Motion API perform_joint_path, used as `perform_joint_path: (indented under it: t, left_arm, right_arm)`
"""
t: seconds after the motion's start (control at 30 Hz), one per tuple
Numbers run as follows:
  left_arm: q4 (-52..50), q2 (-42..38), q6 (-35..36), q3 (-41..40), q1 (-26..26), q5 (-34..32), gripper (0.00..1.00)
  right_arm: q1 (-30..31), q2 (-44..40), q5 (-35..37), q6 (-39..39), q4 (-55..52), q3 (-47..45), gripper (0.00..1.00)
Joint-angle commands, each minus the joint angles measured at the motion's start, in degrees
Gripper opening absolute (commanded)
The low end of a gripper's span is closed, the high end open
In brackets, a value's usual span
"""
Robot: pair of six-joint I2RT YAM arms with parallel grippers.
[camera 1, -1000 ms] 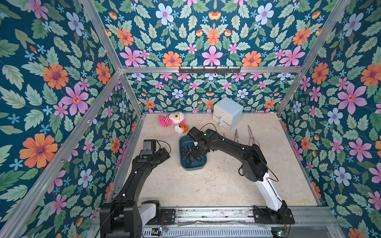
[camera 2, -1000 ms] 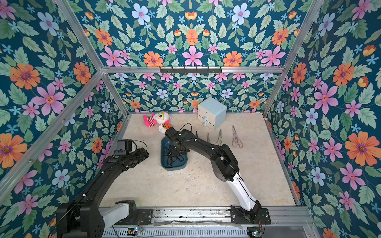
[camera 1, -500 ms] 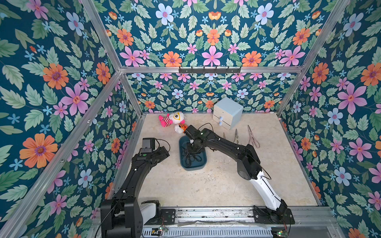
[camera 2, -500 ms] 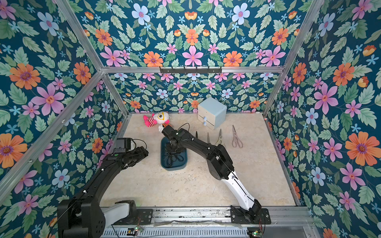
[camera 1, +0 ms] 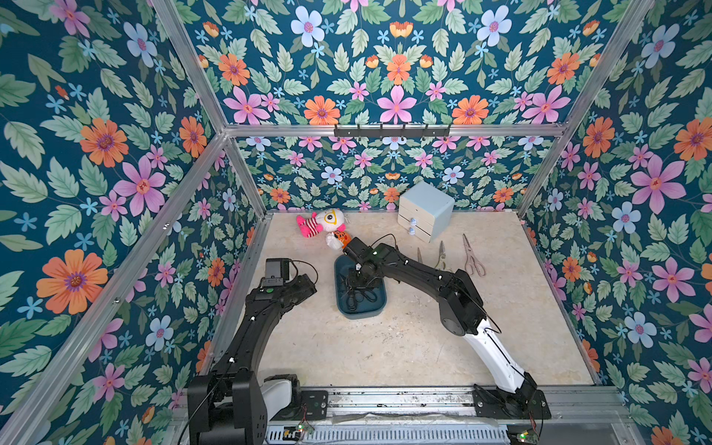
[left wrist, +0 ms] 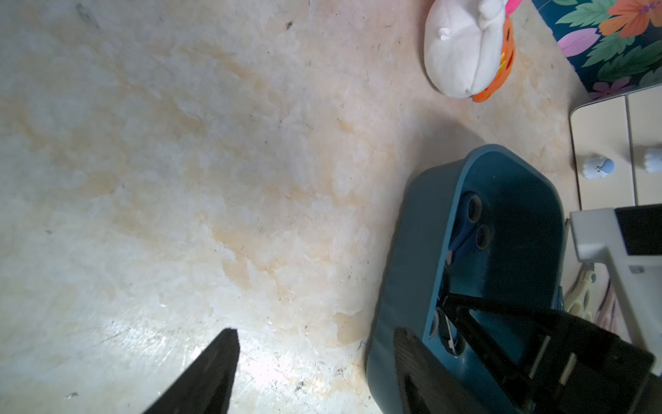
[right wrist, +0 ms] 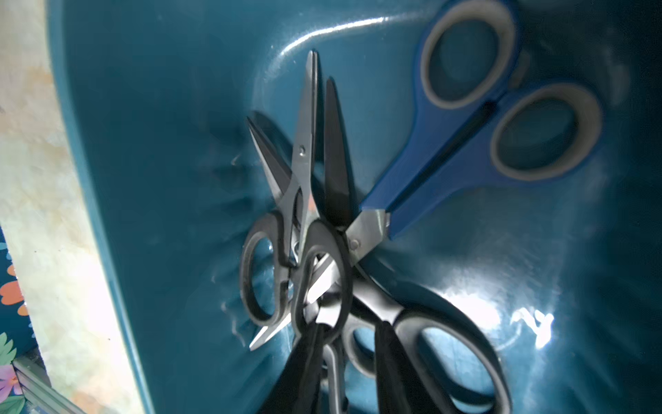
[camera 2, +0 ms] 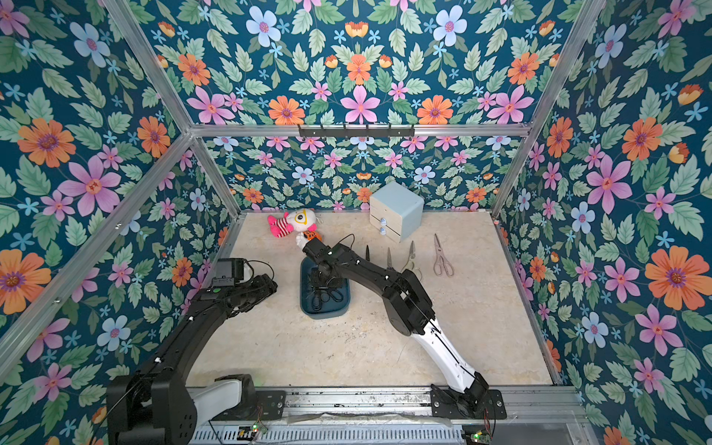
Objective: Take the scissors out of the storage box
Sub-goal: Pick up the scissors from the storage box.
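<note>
Flowery wallpaper on every wall and a pale marbled tabletop, so I'm going across from the left.

The left gripper is hanging just beside the storage box, fingers spread wide with nothing between them, and as far as I can see it isn't touching anything.

The box is sitting a bit left of mid-table and it's nowhere near emptied. A blue-handled pair is lying toward one end. A small black pair and a big black pair are lying tangled across it. More could be hiding under the pile, since counting in there is hard.

The right gripper is reaching down into that tangle, jaws narrowed in among the black handle loops. Honestly can't tell whether it's actually clamping one or just nosing in. Nothing is looking lifted.

Right of the box, four pairs are lying on the table in a row, points toward the back wall:
- a dark one
- a second one half hidden by the arm
- a cream-handled pair
- a pale pink pair, sitting furthest right

So I'm calling it partway: four out, at least three waiting. I'm guessing the knotted handles are going to be the fiddly bit, since one loop could drag its neighbours along.
</note>
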Motion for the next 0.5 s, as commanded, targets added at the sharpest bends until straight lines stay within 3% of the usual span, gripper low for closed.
perform_joint_path:
  t: [0.0,0.47]
  left_arm:
    - [-0.6,-0.2,0.6,0.0,0.1,0.0,0.73]
    - [-0.8,-0.1,0.5,0.6,0.0,0.2,0.73]
  right_arm:
    - [-0.2,0.4,1.0,1.8,1.8,-0.5,0.29]
    - [-0.7,0.8,0.2,1.9,4.0,-1.5,0.21]
